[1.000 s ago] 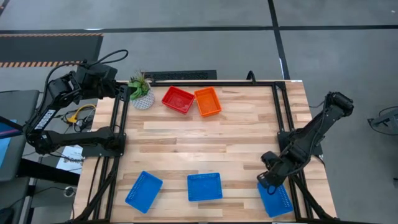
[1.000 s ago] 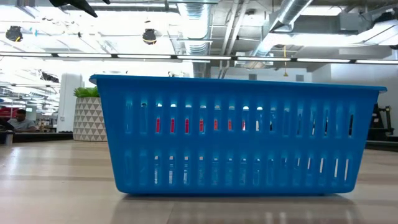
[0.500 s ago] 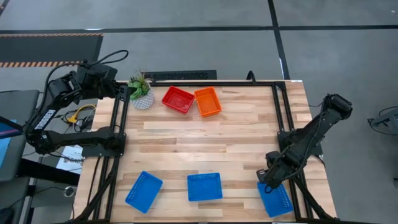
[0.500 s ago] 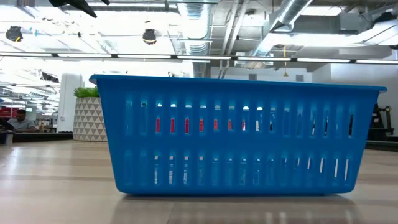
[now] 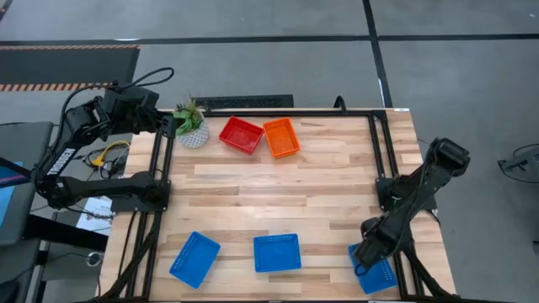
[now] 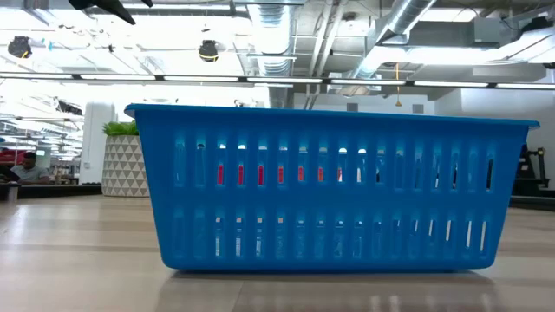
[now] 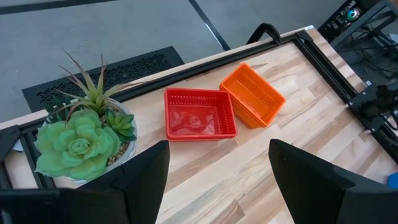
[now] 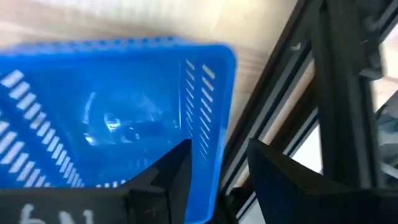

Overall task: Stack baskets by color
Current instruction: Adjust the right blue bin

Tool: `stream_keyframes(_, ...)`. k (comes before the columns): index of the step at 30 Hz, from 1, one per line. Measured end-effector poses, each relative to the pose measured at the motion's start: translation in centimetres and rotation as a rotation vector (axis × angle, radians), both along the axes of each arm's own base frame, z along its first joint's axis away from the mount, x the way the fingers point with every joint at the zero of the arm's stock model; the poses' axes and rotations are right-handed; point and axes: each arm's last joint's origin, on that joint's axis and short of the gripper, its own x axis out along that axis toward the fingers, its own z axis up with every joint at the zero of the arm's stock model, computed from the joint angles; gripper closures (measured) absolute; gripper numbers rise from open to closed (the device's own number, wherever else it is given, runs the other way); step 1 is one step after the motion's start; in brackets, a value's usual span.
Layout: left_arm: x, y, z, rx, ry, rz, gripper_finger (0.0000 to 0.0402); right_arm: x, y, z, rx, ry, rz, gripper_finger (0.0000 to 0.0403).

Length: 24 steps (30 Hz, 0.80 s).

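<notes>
Baskets of shallow rectangular plastic mesh, five in sight: three blue, one red, one orange. Blue ones sit in a row along the near edge of the wooden worktop: one tilted near the near left corner, one about mid-edge, one at the near right corner, close against the dark frame rail on that side. Red basket and orange basket sit side by side at the far edge, left of centre, just touching or nearly so. One green plant in a white patterned pot stands at the far left corner, just beside the red basket.

Broad middle of the worktop lies open between far pair and near row. Gaps between the three blue baskets are wide.

Right end effector is down at the near right corner, its fingers parted and straddling one wall of the corner blue basket: one finger inside, one outside. Cannot tell whether they press on the wall.

Left end effector waits off the far left corner, above the plant, fingers spread wide, holding nothing.

Low view is filled by the mid-edge blue basket.
</notes>
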Motion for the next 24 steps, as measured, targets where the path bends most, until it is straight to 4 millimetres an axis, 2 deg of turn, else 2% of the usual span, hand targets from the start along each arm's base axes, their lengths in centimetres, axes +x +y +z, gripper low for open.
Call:
stream_keyframes(7, 0.0, 0.0, 0.0, 0.001, 0.0, -0.001, 0.0139, 0.9, 0.5, -1.6, -0.003, 0.008, 0.015, 0.0242)
stream_keyframes(10, 0.0, 0.0, 0.0, 0.001, 0.0, -0.001, 0.0139, 1.3, 0.4, -2.0, -0.003, 0.008, 0.024, 0.0278)
stream_keyframes(14, 0.0, 0.0, 0.0, 0.001, -0.001, -0.001, 0.0139, 2.1, -0.3, -2.3, -0.021, 0.001, 0.017, 0.0352)
stream_keyframes(17, 0.0, 0.0, 0.0, 0.002, -0.002, 0.0, 0.0139, 2.9, -1.2, -2.1, -0.058, -0.028, -0.02, 0.0389)
stream_keyframes(21, 0.0, 0.0, 0.0, 0.002, -0.002, 0.0, 0.0139, 3.7, -3.6, -1.6, -0.155, -0.037, -0.084, 0.0381)
stream_keyframes(24, 0.0, 0.0, 0.0, 0.012, 0.006, -0.01, 0.0139, 4.5, -6.0, -1.1, -0.217, -0.066, -0.093, 0.0392)
